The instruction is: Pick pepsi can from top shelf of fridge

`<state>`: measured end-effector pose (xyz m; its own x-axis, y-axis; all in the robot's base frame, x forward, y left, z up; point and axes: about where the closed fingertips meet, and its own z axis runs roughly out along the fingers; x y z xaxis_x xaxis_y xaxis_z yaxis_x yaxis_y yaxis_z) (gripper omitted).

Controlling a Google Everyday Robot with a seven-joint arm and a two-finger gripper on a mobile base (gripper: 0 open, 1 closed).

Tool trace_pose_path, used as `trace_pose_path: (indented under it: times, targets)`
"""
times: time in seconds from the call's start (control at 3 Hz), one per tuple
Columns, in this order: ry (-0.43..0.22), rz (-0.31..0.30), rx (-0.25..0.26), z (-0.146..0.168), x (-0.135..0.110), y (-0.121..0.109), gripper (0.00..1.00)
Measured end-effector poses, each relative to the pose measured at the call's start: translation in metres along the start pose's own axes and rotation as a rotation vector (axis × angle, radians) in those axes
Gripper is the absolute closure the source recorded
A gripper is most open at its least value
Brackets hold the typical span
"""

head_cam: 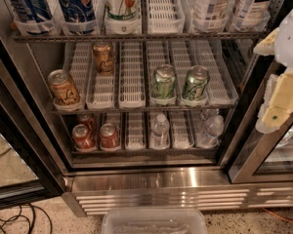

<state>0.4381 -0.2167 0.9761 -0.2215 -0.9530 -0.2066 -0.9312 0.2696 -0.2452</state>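
Note:
The fridge stands open in front of me, with its steel grille at the bottom. The top shelf runs along the upper edge of the view and is lined with white slotted trays. The pepsi can, dark blue with a round globe logo, stands in the second lane from the left, its top cut off by the view. A blue-and-white patterned can is to its left and a 7UP can to its right. My gripper, white and cream, hangs at the right edge, outside the shelves and far right of the pepsi can.
Tall pale cans stand at the top right. The middle rack holds brown cans and green cans. The lowest holds red cans and water bottles. The glass door is at right. A clear bin and cables lie on the floor.

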Motion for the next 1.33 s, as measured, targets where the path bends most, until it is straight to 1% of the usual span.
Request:
trace_pose_path:
  times: [0.33, 0.67, 1.0, 1.33]
  targets:
    - [0.000, 0.000, 0.000, 0.000, 0.000, 0.000, 0.00]
    - [-0.034, 0.005, 0.014, -0.001, -0.005, 0.001, 0.00]
    - [-0.133, 0.015, 0.035, 0.004, -0.021, 0.006, 0.00]
    - [-0.276, 0.038, 0.050, 0.019, -0.048, 0.012, 0.00]
